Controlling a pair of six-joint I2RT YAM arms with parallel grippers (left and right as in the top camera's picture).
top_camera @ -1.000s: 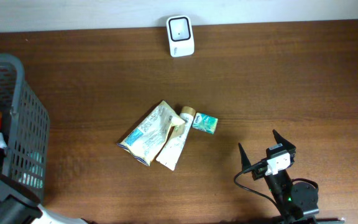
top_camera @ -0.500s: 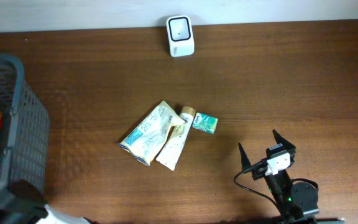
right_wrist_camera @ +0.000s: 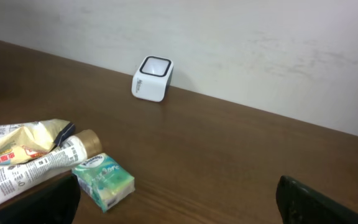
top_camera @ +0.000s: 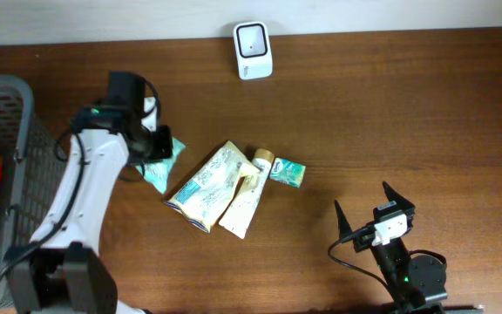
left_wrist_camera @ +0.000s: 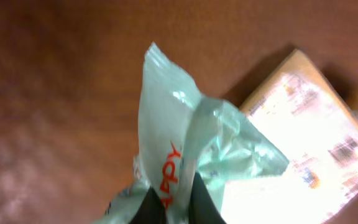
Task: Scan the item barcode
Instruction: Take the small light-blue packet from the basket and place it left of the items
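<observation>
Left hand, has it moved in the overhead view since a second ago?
Yes. The left hand has swung right, from over the grey basket out above the table, shut on a green packet.

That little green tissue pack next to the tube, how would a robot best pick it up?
Probably from straight above, pinching the green tissue pack across its two long edges. It lies flat on the table, so its top is the open side, and the cap of the tube crowds one short end while the long edges stand free.
</observation>
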